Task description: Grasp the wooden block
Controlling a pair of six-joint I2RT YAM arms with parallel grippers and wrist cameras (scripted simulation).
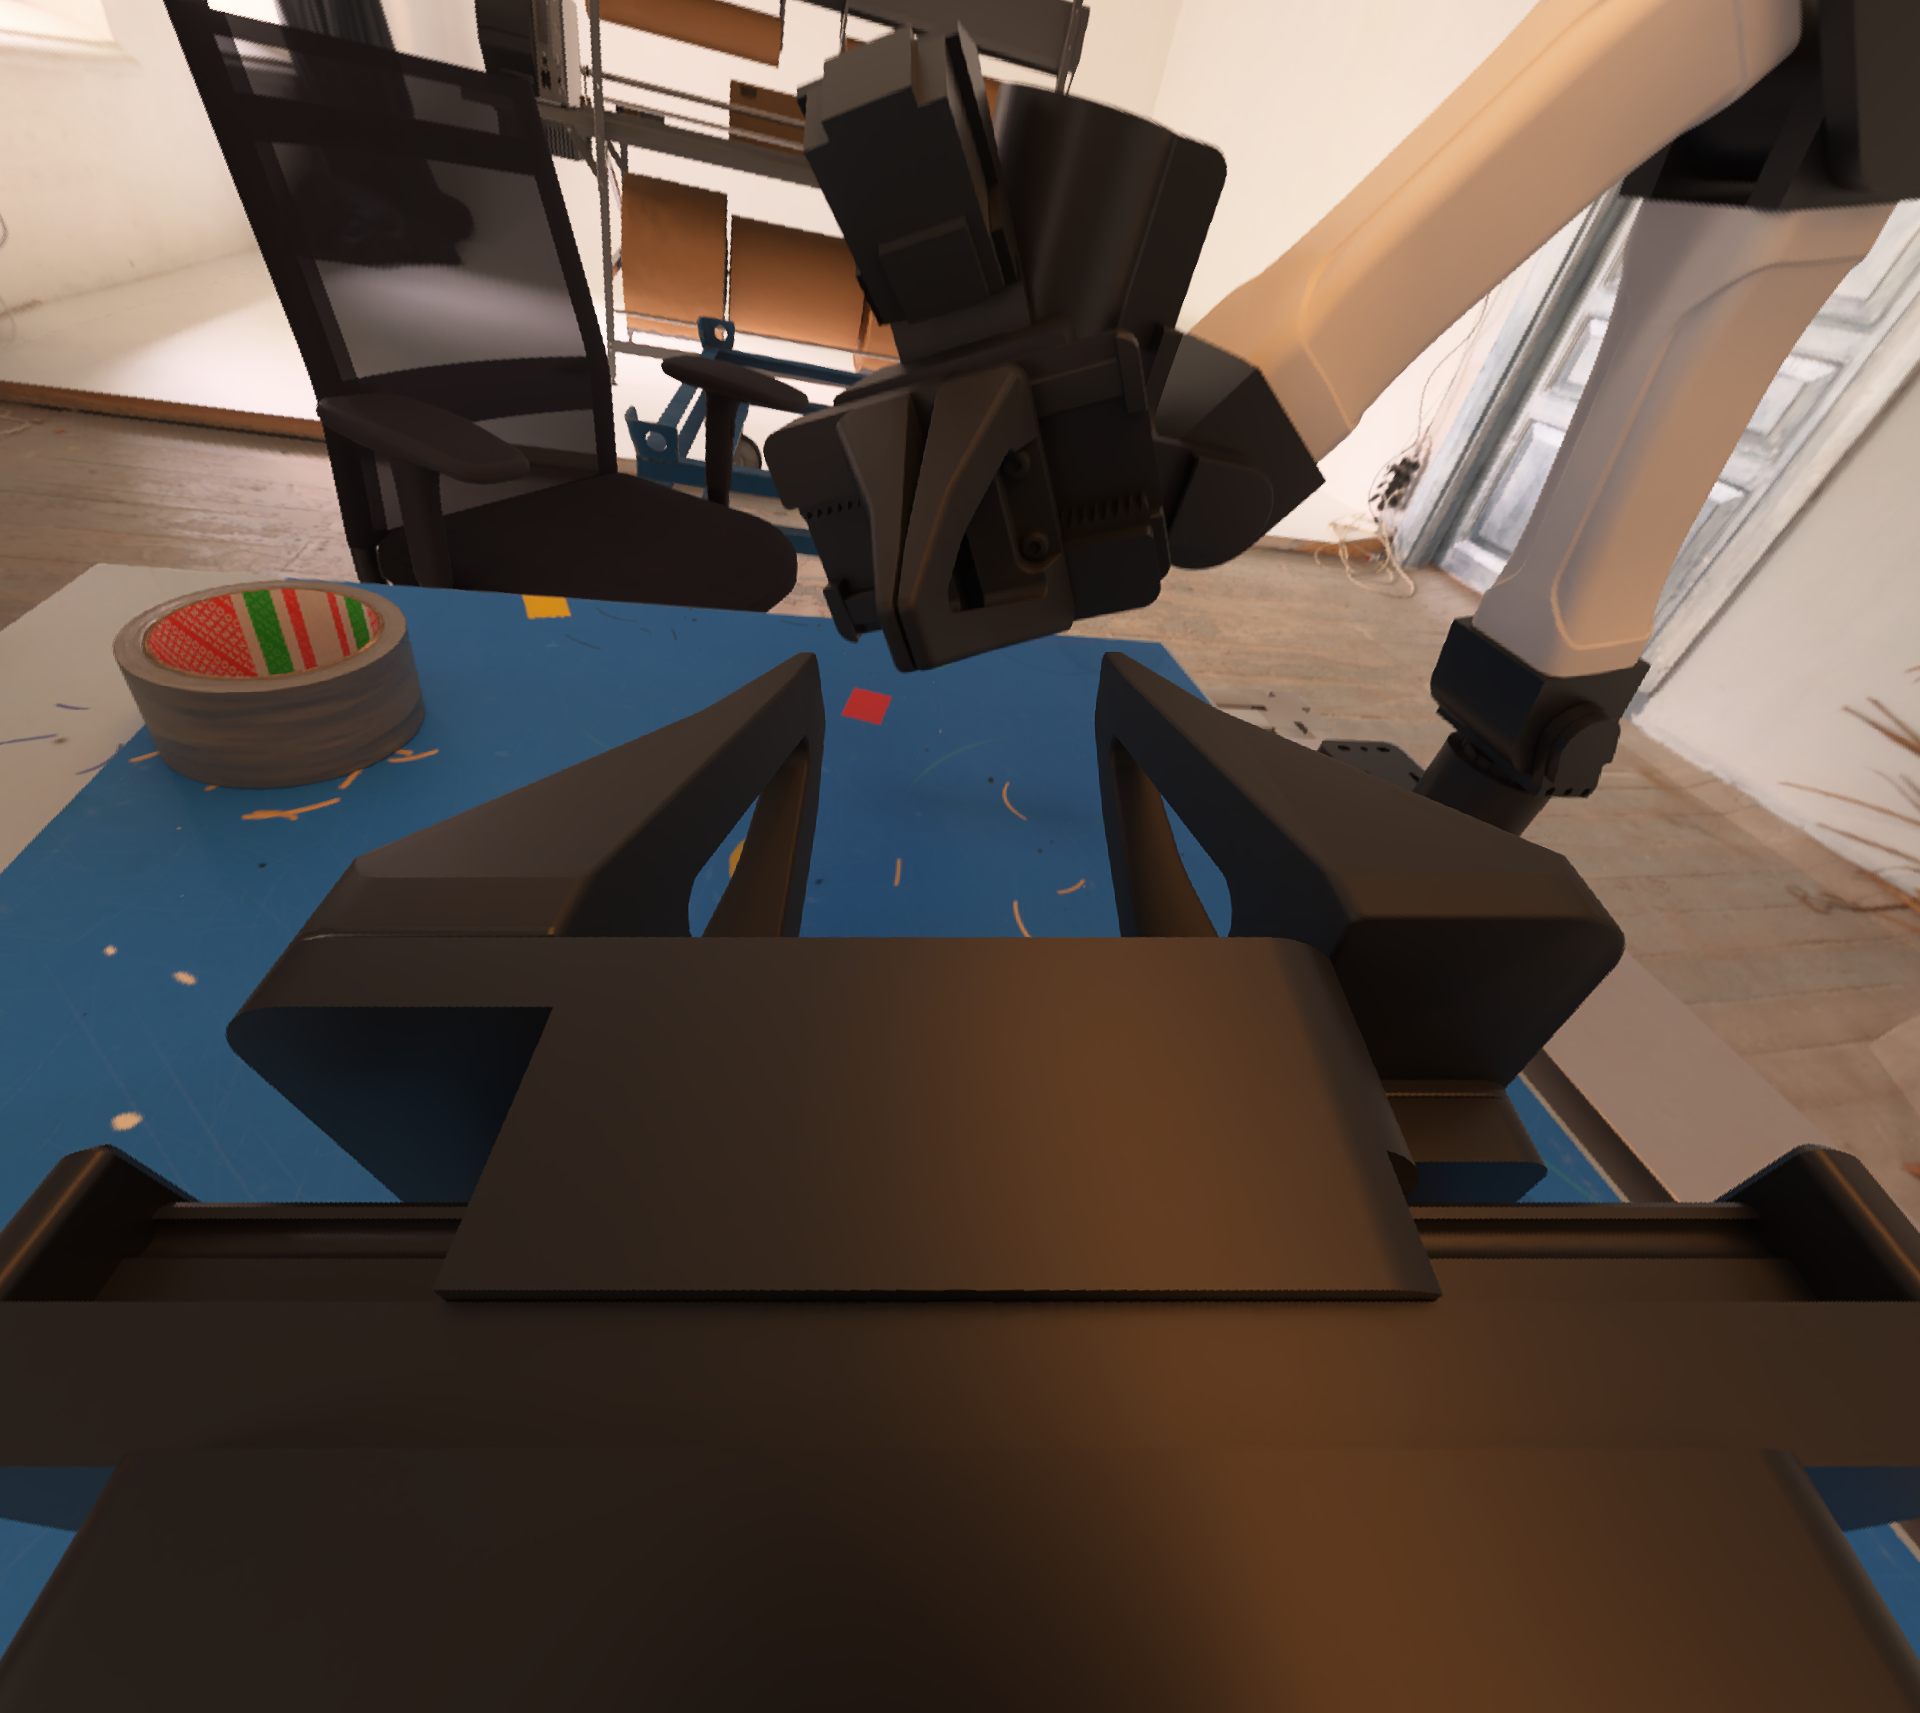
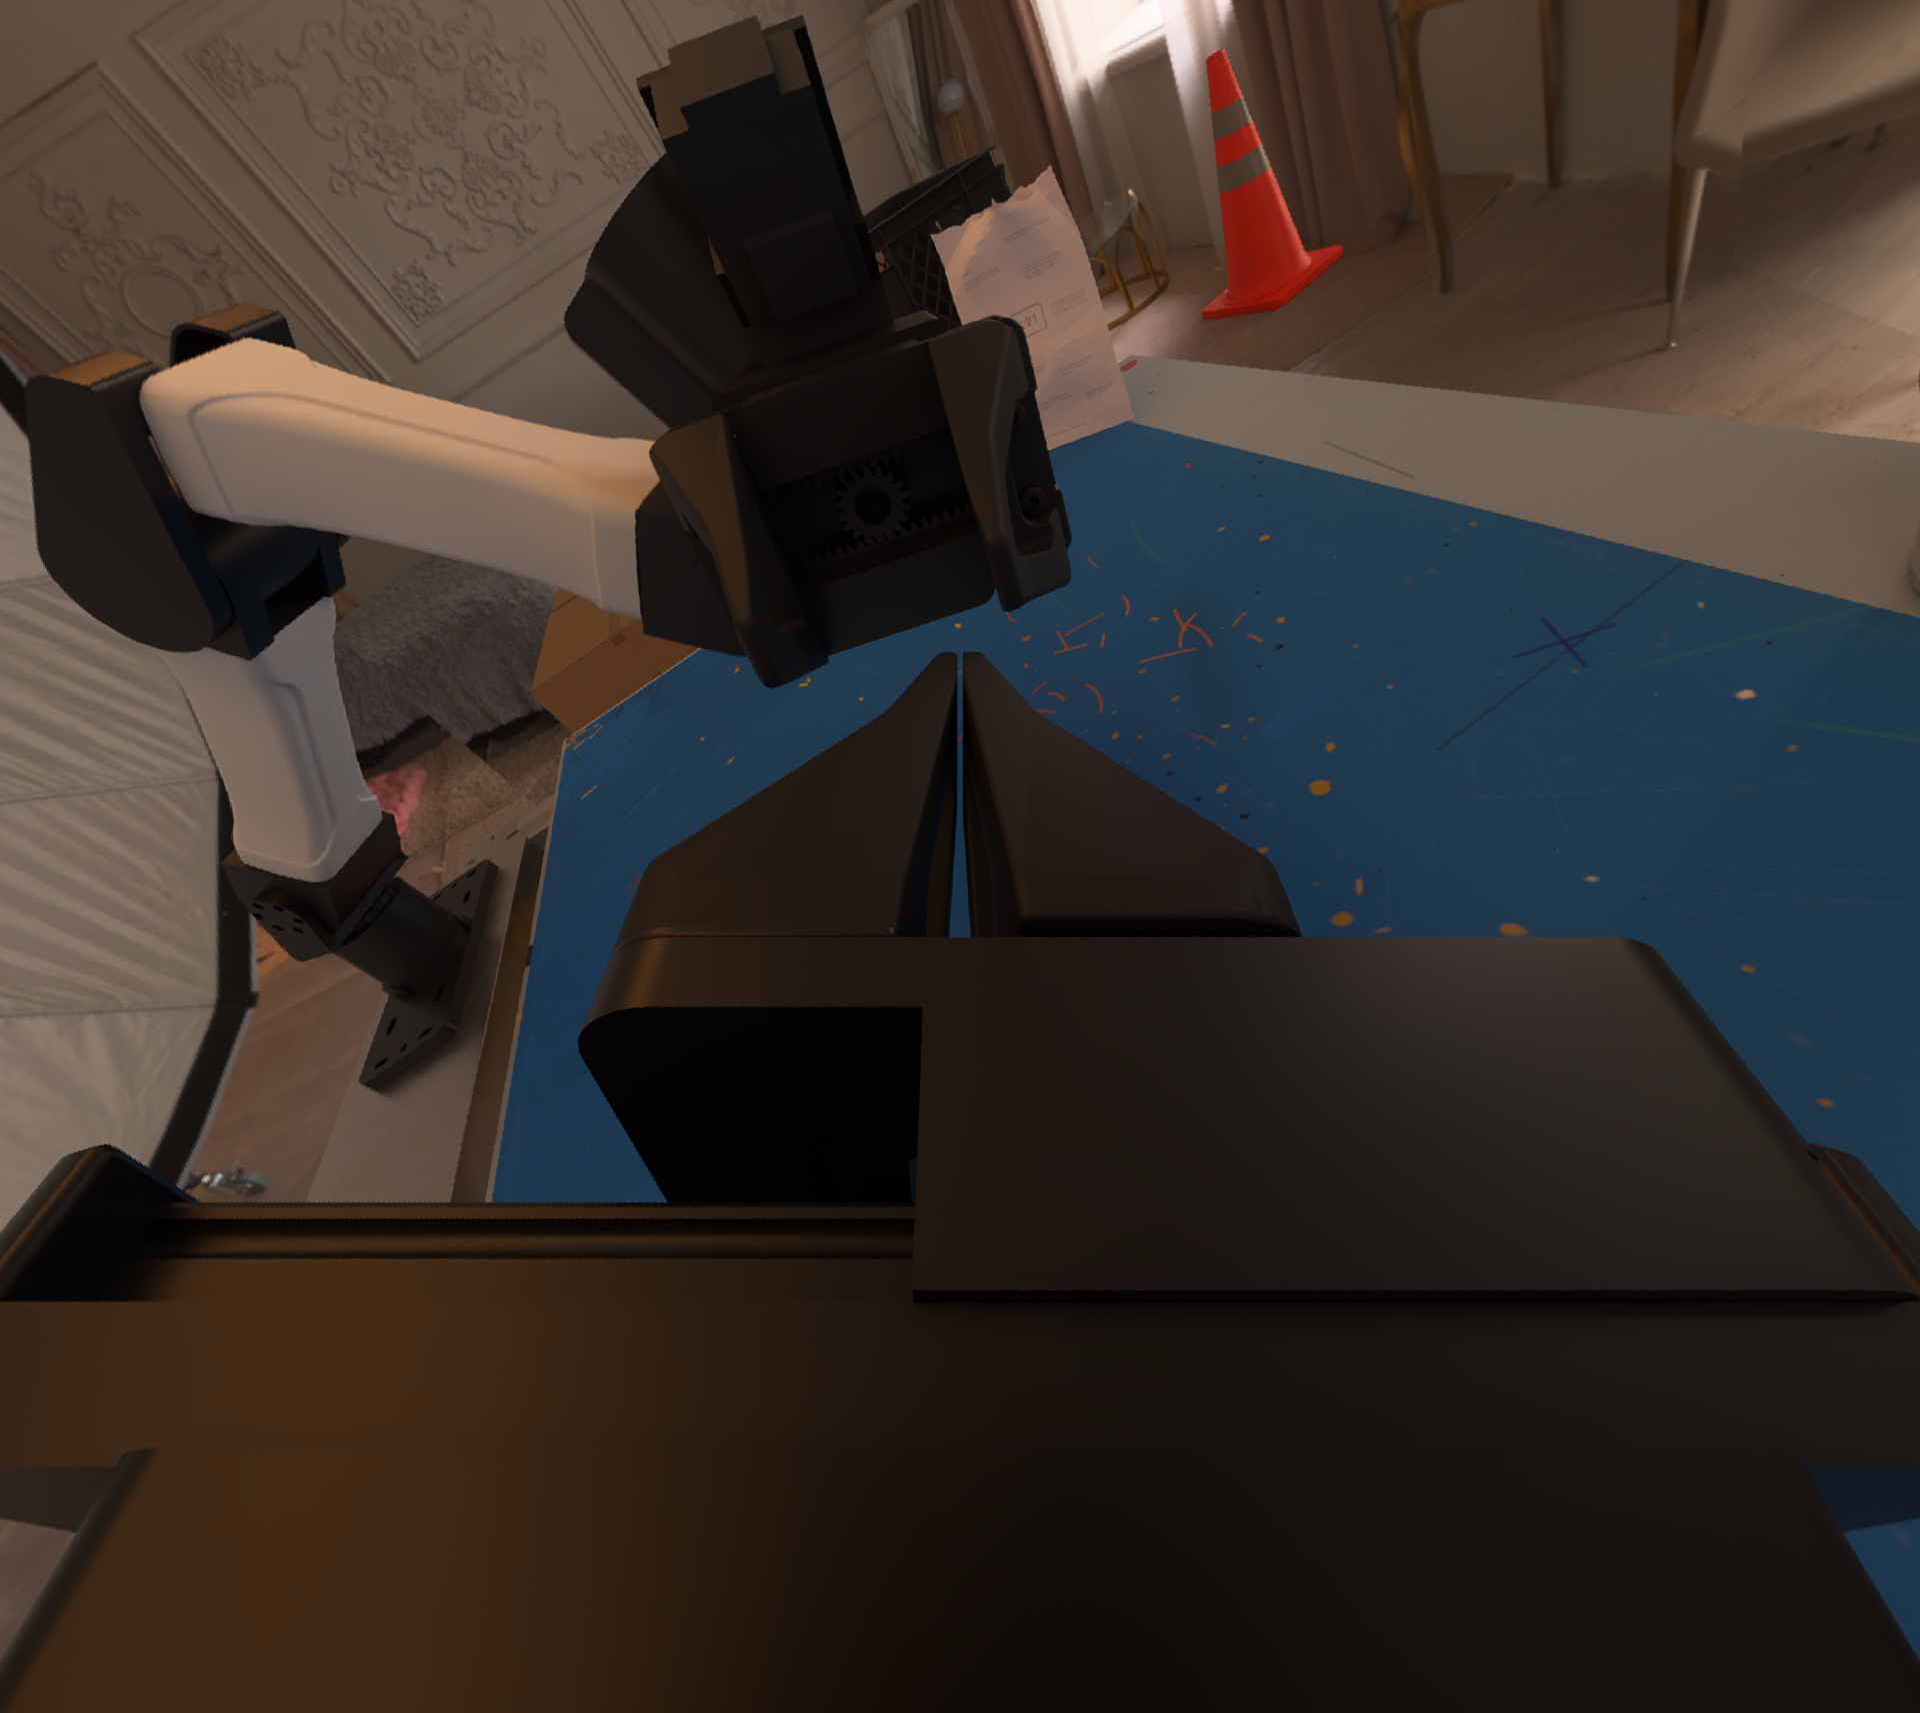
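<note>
Search step, I judge: wooden block in neither view. My left gripper (image 1: 961,697) hovers wide over the blue worktop (image 1: 935,832), empty; tape roll (image 1: 268,687) at ten o'clock. Right gripper (image 2: 958,661) pinched closed, empty. Next move calls for finding the block first.
</note>
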